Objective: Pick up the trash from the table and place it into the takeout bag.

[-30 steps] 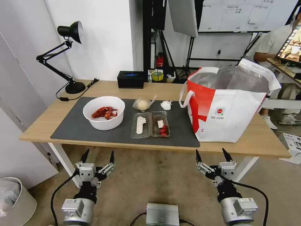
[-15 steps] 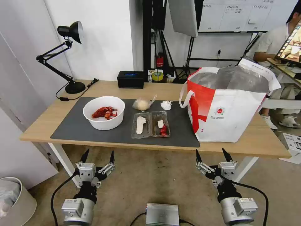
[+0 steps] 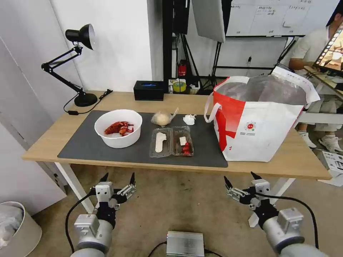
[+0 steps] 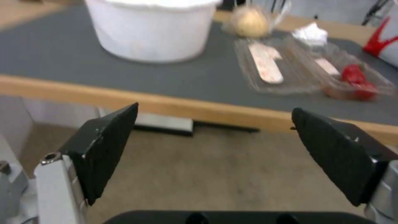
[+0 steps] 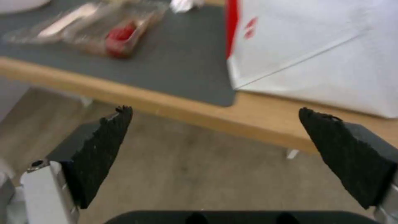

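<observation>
Left gripper and right gripper, fingers spread wide and empty, hang below the table's near edge. On its mat: white bowl holding red shell scraps, clamshell box, knotted bag, tissue. Beside the mat stands the open takeout bag.

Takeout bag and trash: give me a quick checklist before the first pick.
1. Takeout bag upright on the table, mouth open: ok.
2. Trash on the mat, none bagged yet: white bowl, clamshell box, knotted bag, tissue: ok.
3. Left pincer open, empty, below the table edge: ok.
4. Right pincer open, empty, below the table edge: ok.
5. Room left inside the bag: cannot tell.
</observation>
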Controlling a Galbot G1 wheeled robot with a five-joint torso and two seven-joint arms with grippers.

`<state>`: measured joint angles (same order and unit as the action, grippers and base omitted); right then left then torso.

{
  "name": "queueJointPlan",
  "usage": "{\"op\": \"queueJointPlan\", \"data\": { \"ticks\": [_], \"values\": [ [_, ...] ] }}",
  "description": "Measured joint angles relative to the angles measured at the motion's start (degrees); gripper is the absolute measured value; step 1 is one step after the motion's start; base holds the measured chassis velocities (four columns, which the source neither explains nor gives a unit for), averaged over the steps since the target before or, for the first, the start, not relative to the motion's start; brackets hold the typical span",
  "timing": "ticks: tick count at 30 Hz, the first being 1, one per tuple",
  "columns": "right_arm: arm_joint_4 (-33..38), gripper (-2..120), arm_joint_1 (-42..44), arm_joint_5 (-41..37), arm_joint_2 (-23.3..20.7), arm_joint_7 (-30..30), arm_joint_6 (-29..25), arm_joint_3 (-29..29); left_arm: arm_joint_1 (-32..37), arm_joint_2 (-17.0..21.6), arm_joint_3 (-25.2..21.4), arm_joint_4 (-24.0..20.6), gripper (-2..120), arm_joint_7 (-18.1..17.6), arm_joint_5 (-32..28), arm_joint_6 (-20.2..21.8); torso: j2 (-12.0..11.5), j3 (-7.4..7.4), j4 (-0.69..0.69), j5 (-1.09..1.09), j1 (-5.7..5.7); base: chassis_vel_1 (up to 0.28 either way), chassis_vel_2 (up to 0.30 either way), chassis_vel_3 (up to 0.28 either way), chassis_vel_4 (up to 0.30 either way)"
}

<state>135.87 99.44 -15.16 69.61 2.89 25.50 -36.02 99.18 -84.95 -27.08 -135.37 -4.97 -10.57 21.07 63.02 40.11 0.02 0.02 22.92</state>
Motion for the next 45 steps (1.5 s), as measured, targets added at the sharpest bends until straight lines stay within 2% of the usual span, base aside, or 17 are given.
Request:
{"op": "queueJointPlan", "data": {
  "ticks": [2, 3, 6, 10, 15, 17, 18, 19, 21, 38, 45],
  "values": [
    [-0.4, 100, -0.9, -0.2, -0.4, 0.2, -0.5, 0.6, -0.9, 0.2, 0.8, -0.6, 100, -1.0, -2.1, 4.0, 0.0, 0.0, -0.01, -0.01, 0.01, 0.0, 0.0, 0.0, 0.0],
    [-0.4, 100, -0.9, -0.2, -0.4, 0.2, -0.5, 0.6, -0.9, 0.2, 0.8, -0.6, 100, -1.0, -2.1, 4.0, 0.0, 0.0, -0.01, -0.01, 0.01, 0.0, 0.0, 0.0, 0.0],
    [1.3, 100, -1.6, -1.1, -0.4, 0.6, -3.6, 0.0, -2.0, 0.5, 2.1, -1.4, 100, -2.2, -5.0, 9.7, 0.0, 0.0, -0.02, -0.02, 0.01, 0.0, 0.0, 0.0, 0.0],
    [4.0, 100, -2.1, -3.4, -1.5, 0.2, -4.2, -1.1, -2.2, 0.5, 2.3, -1.6, 100, -2.6, -5.5, 10.8, 0.0, -0.01, -0.02, -0.02, 0.01, 0.0, 0.0, 0.0, 0.0],
    [5.0, 100, -2.1, -4.2, -1.9, -0.2, -4.5, -1.4, -2.5, 0.6, 2.2, -2.0, 100, -2.6, -6.1, 10.5, 0.0, -0.01, -0.01, -0.03, 0.01, 0.0, 0.0, 0.0, 0.0],
    [5.0, 100, -2.1, -4.3, -1.7, -0.4, -4.8, -1.4, -4.8, 1.4, 0.0, -6.0, 100, -2.1, -9.0, 5.5, 0.0, -0.01, -0.02, -0.01, 0.01, 0.0, 0.0, 0.0, 0.0],
    [5.0, 100, -2.1, -4.3, -1.7, -0.4, -4.8, -1.4, -4.8, 1.4, 0.0, -6.0, 100, -2.1, -9.0, 5.5, 0.0, -0.01, -0.02, -0.01, 0.01, 0.0, 0.0, 0.0, 0.0],
    [5.0, 100, -2.1, -4.3, -1.6, -0.5, -5.0, -1.4, -5.7, 1.7, -0.8, -7.5, 100, -1.8, -10.2, 3.1, 0.0, -0.01, -0.03, 0.02, 0.01, 0.0, 0.0, 0.0, 0.0],
    [5.0, 100, -2.1, -4.3, -1.4, -0.7, -5.1, -1.4, -6.4, 1.8, -0.8, -7.9, 100, -1.6, -11.3, 1.8, 0.0, -0.01, -0.02, -0.05, 0.01, 0.0, 0.0, 0.0, 0.0],
    [5.2, 100, -1.4, -3.9, -0.8, -0.9, -5.3, -1.1, -6.7, 2.2, -0.3, -7.8, 100, -1.4, -12.7, 1.4, 0.0, -0.01, -0.02, -0.03, 0.0, 0.0, 0.0, 0.0, 0.0],
    [4.9, 100, -1.3, -3.9, -1.0, -0.9, -5.2, -1.1, -7.0, 2.3, 0.3, -6.7, 100, -1.4, -14.4, 3.4, 0.0, 0.0, -0.02, -0.03, 0.0, 0.0, 0.0, 0.0, 0.0]
  ]
}}
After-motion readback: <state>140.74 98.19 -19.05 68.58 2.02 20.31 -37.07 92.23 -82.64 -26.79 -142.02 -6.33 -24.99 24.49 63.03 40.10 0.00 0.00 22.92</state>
